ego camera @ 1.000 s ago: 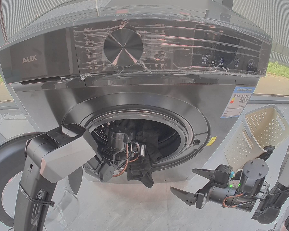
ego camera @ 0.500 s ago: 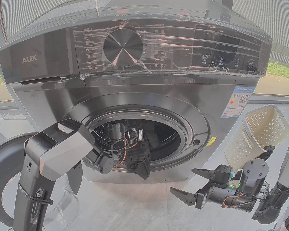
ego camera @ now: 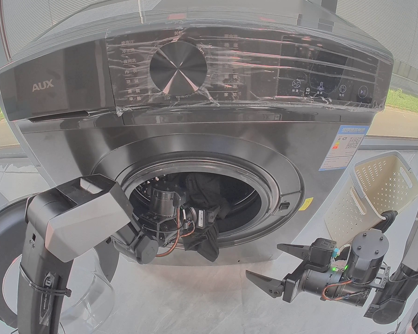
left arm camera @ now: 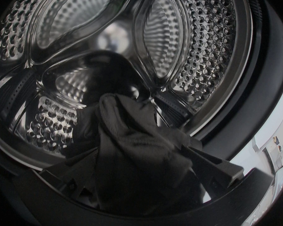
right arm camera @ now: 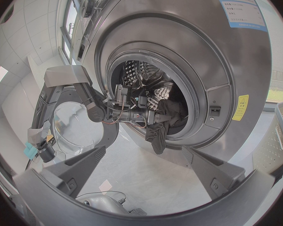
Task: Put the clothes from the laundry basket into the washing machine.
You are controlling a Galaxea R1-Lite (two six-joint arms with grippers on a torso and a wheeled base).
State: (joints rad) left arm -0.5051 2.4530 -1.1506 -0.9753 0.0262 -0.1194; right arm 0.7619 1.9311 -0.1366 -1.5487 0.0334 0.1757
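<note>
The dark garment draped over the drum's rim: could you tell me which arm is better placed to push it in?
Probably the left: the left gripper is open at the dark garment at the mouth of the washing machine, while the right gripper hangs open over the floor.

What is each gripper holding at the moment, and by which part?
The left gripper is open and holds nothing, with the black garment loose between its fingers; the right gripper is open and empty.
</note>
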